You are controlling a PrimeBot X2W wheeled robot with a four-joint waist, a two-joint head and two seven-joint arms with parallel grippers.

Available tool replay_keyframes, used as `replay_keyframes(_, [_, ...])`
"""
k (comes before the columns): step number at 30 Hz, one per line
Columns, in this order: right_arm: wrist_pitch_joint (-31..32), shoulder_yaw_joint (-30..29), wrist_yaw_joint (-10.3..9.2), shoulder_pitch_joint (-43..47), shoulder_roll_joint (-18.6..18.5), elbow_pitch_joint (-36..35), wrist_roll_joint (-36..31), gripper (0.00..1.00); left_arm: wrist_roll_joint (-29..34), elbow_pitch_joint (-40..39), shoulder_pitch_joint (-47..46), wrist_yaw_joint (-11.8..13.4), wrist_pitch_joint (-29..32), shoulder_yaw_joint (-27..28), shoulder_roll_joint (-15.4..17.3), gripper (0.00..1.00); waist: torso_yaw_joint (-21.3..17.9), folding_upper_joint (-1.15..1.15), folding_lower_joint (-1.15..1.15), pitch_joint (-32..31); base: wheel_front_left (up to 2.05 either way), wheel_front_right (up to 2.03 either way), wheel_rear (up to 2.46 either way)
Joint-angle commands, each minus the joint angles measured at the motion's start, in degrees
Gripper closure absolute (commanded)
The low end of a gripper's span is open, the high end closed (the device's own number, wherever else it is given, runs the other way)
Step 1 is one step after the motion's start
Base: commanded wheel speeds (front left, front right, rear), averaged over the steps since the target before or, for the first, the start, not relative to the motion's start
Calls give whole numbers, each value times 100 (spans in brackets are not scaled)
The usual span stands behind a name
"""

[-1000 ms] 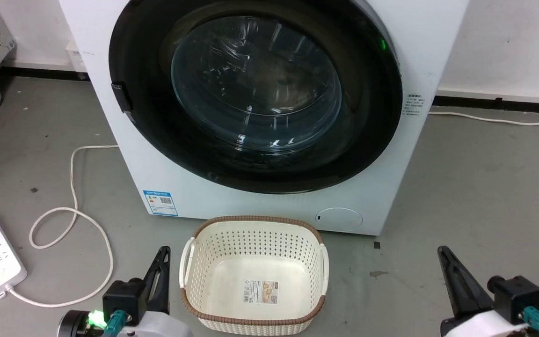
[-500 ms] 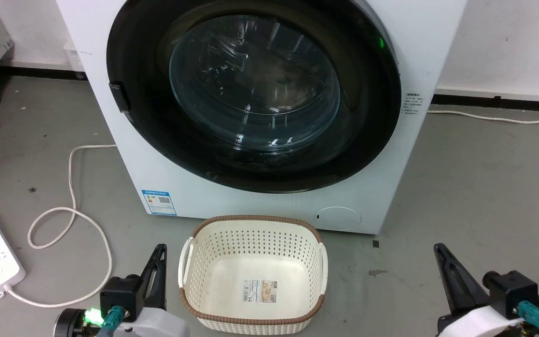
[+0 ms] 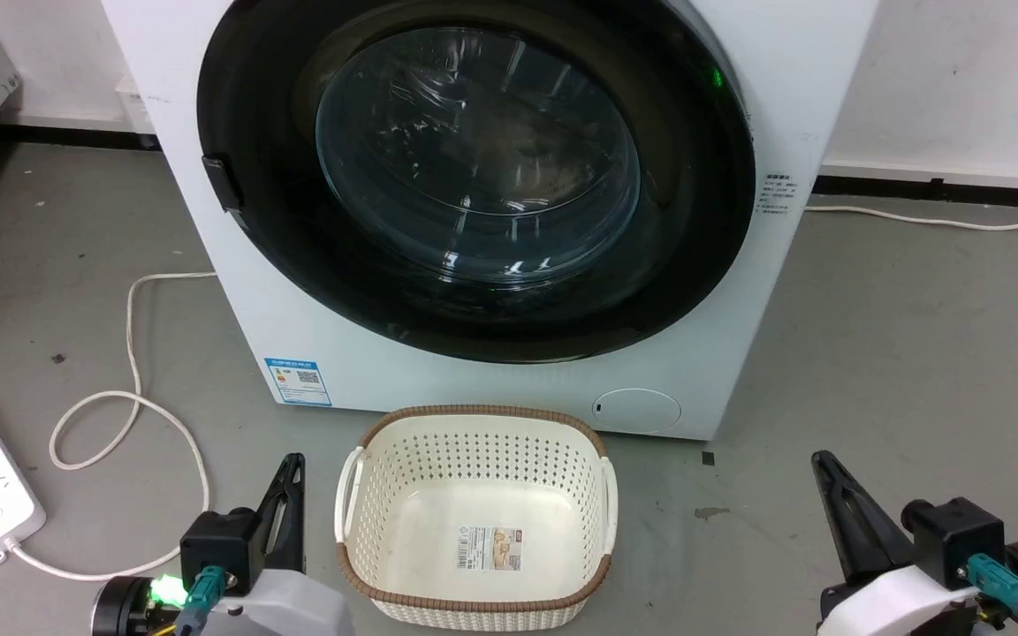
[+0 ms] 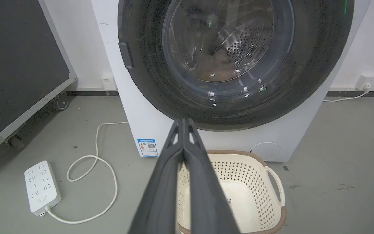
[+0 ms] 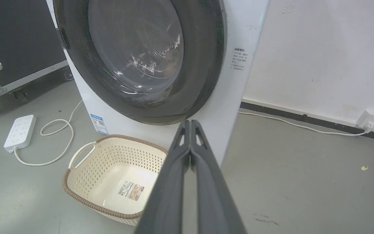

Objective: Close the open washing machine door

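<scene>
The washing machine door is seen shut against the washing machine. The left gripper and right gripper are seen with jaws pressed together, and a cream perforated basket is set between them.

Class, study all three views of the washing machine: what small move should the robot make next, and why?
Probably just rest the arms where they are. The washing machine door seems to sit flush against the white washing machine in every view, no gap visible, and the left gripper and right gripper sit low beside the basket, fingers shut, touching nothing.
</scene>
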Motion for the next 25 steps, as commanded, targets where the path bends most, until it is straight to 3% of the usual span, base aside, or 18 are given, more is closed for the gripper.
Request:
replay_keyframes(1, [23,16,-4,-84,36,-41,-25,100,50,-30,-92,8,20,23,-2,100,-2,0,0,1,0,0,0])
replay_keyframes(25, [215,69,-4,-176,60,-85,-97,100,110,-112,-139,17,210,126,-20,100,-27,0,0,19,0,0,0])
